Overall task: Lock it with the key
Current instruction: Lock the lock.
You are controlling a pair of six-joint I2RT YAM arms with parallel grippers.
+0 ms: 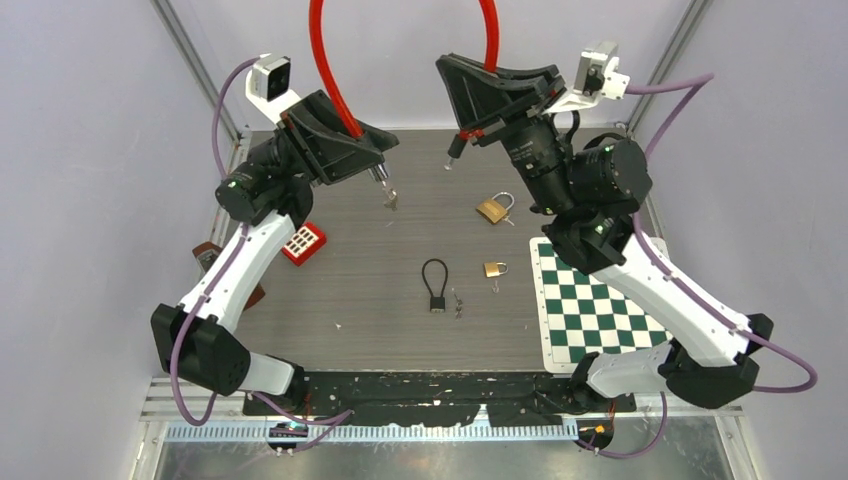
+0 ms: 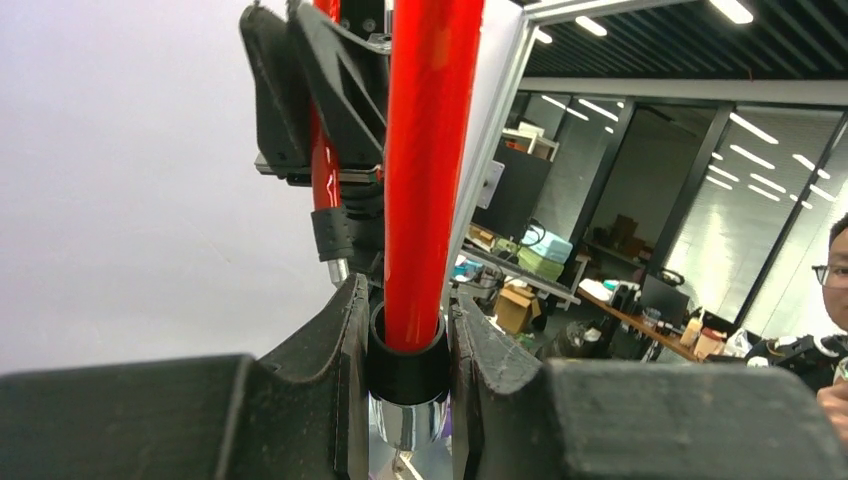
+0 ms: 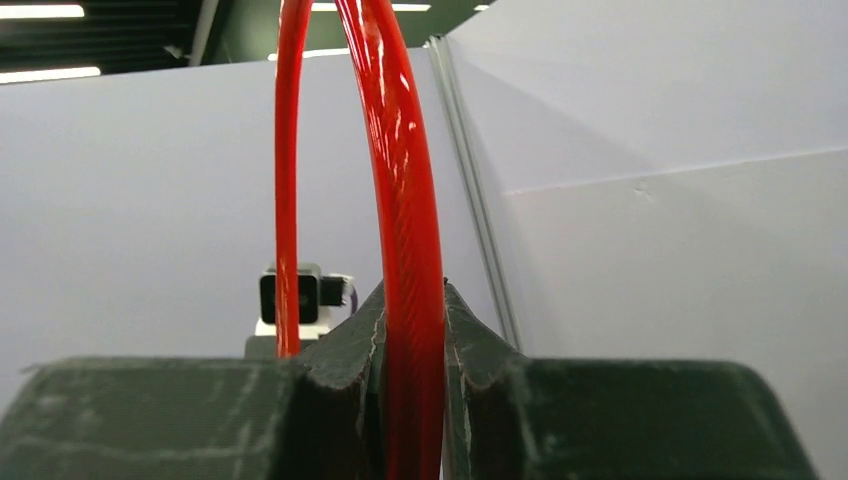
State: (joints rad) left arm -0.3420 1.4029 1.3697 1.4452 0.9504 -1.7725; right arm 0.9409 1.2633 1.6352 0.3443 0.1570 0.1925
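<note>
A red cable lock (image 1: 326,62) arches high between both arms, above the table's back. My left gripper (image 1: 371,158) is shut on one end of it. In the left wrist view, the fingers (image 2: 340,350) clamp the black collar (image 2: 405,362) above a silver lock barrel (image 2: 405,424). A key (image 1: 390,199) hangs below that barrel. My right gripper (image 1: 482,108) is shut on the other end, whose metal tip (image 1: 452,154) points down. In the right wrist view, the red cable (image 3: 411,210) runs between the fingers (image 3: 350,345).
On the table lie a brass padlock (image 1: 491,210), a smaller brass padlock (image 1: 495,268), a black cable lock (image 1: 435,283) with keys (image 1: 458,303), and a red keypad lock (image 1: 303,242). A green checkered mat (image 1: 592,300) covers the right side.
</note>
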